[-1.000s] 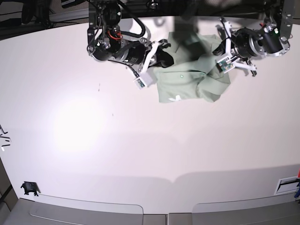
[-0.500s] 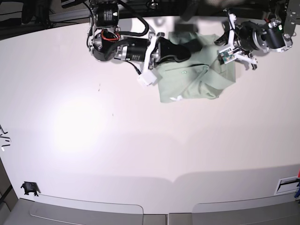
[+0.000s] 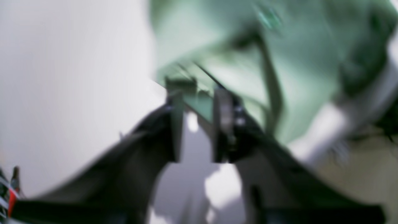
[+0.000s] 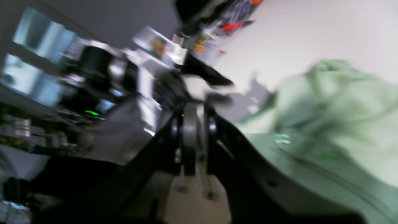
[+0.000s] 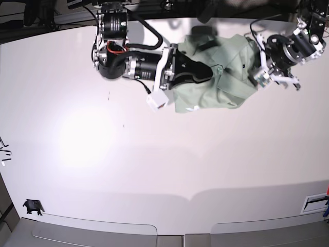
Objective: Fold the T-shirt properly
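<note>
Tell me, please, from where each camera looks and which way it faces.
Base view: high, looking down on the table, both arms reaching in along its top edge.
Left wrist view: on the left arm, facing past its dark fingers to the T-shirt, blurred.
Right wrist view: on the right arm, facing past its own fingers; the other arm shows at left.
All three share the T-shirt.

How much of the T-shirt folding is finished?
Only a start, it seems. The T-shirt lies bunched up at the far side of the table, with some cloth doubled over. Both arms' fingers are right by it, but I can't tell if they grip it. Smoothing the wrinkles and making a neat, flat fold look left to do.
</note>
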You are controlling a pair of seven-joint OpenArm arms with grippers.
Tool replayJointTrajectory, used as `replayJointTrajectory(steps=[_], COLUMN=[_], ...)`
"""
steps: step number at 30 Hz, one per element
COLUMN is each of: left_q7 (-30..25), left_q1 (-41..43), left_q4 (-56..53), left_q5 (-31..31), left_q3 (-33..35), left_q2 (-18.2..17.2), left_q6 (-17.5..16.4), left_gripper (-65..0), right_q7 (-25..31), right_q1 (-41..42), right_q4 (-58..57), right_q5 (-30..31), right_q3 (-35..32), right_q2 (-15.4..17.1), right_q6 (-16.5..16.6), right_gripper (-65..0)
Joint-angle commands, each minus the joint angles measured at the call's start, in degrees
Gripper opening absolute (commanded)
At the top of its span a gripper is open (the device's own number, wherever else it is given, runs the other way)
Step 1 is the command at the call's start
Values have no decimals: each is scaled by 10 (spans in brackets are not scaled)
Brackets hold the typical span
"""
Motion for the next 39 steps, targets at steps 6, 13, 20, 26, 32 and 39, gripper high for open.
replayJointTrajectory(steps=[6,13,20,26,32,39], left_q7=[-35,-10,-24,-24,-24,-50], left_q1=[-5,36,61,52,-7,-99], left_q4=[9,8,-52,-185,-235,-284], left_q5=[-82,-152,-151,-149,-82,-74], left_q3=[-29,-28,-9,1,1,1], left_q2=[60,141,143,170,169,169], left_q6=[-6,-41,-41,-59,-53,-45], left_gripper=[-650,-650,-650,-650,-650,-650], right_q7=[143,156,185,179,134,75], right_q1=[67,144,223,232,189,123], right_q4=[0,-80,-262,-334,-335,-330], right_q5=[-232,-301,-362,-381,-339,-263], right_q3=[-1,-5,-32,-31,-31,-31], right_q2=[-15,-32,-32,-26,0,20], right_q6=[3,3,3,3,3,3], right_gripper=[-650,-650,-650,-650,-650,-650])
